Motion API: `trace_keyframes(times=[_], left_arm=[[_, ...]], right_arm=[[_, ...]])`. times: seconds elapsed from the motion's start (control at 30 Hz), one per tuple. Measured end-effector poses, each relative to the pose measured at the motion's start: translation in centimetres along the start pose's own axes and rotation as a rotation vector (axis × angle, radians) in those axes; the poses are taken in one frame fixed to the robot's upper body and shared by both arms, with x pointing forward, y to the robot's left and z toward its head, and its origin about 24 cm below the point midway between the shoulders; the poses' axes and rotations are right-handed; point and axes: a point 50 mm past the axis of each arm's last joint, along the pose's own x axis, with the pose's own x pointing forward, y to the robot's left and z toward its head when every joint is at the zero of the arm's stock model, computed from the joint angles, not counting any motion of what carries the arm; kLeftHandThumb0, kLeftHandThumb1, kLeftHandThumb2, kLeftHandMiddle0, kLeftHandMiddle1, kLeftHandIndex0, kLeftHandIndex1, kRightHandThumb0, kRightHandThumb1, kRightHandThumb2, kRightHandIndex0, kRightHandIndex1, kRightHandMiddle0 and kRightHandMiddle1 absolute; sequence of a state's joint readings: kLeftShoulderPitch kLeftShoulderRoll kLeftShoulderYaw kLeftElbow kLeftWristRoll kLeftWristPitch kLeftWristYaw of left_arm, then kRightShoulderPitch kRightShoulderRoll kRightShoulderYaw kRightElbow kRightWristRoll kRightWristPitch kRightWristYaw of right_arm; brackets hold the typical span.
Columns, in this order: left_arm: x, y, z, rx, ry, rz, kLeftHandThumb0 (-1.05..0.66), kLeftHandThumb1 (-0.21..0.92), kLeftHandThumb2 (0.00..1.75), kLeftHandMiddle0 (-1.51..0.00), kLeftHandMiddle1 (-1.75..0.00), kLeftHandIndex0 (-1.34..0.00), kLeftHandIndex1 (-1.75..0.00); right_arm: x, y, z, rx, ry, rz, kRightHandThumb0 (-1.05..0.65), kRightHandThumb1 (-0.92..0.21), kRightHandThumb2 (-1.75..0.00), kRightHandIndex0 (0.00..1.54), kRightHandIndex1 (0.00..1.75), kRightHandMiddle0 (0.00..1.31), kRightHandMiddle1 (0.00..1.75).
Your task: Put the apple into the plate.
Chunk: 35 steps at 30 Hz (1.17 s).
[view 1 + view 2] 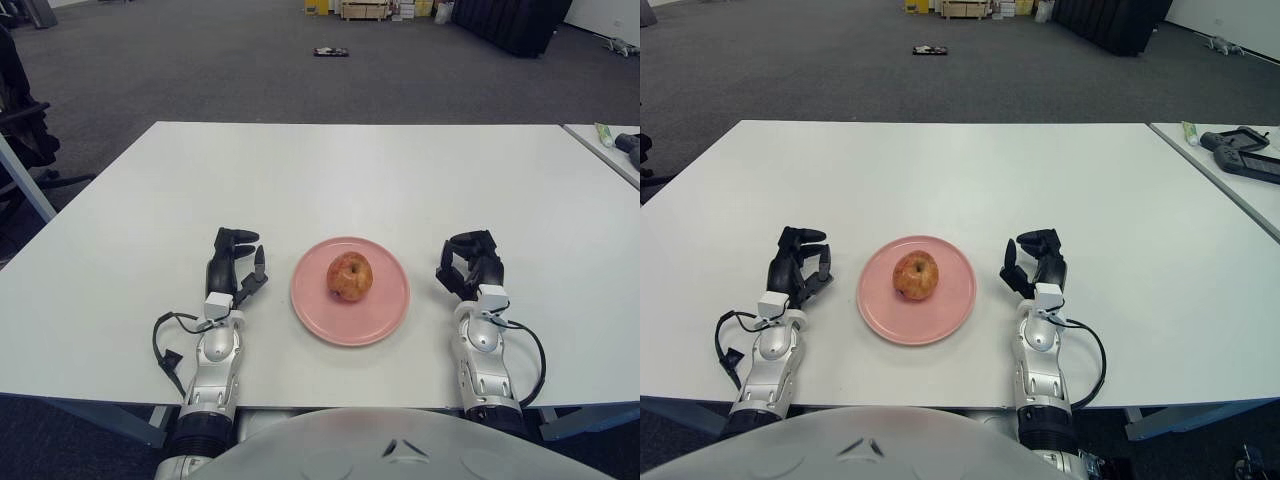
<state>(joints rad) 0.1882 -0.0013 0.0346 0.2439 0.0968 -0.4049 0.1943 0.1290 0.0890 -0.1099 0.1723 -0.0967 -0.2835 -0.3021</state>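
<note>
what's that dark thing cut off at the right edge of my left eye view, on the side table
Observer: A flat black handheld device, lying on the neighbouring white table.
Operator: anything touching it
Observer: Cannot tell. The right eye view shows its left end close beside the white-and-green tube, and its other end runs off that view's right edge.

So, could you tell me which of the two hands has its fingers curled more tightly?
The right hand, right of the pink plate, curls its fingers inward. The left hand curls them about as much, one pointing up.
</note>
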Motion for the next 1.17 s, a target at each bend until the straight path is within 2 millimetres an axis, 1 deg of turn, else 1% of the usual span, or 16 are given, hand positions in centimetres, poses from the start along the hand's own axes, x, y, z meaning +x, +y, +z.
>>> trace_keyframes(times=[0.27,0.53,0.93,1.17], left_arm=[[-0.35,-0.11,0.12,0.027,0.003,-0.015,-0.39,0.64,0.91,-0.61,-1.69,-0.37,-1.75],[-0.51,-0.07,0.15,0.007,0.006,-0.027,-0.39,0.63,0.93,-0.56,-1.74,-0.38,-1.75],[-0.61,-0.06,0.17,-0.012,0.005,-0.033,-0.39,0.64,0.91,-0.53,-1.74,-0.37,-1.75],[-0.61,-0.05,0.18,-0.008,0.007,-0.035,-0.39,0.65,0.9,-0.56,-1.72,-0.36,-1.75]], right_arm=[[0.0,-0.02,0.0,0.0,0.0,0.0,-0.39,-0.63,-0.93,0.65,1.3,0.38,1.75],[-0.04,-0.06,0.1,-0.002,0.002,0.005,-0.4,-0.61,-0.96,0.67,1.32,0.39,1.75],[-0.15,-0.09,0.08,-0.014,0.025,0.023,-0.4,-0.59,-0.97,0.64,1.33,0.4,1.75],[-0.52,-0.1,-0.25,-0.038,0.04,0.043,-0.4,-0.58,-1.0,0.65,1.36,0.41,1.75]])
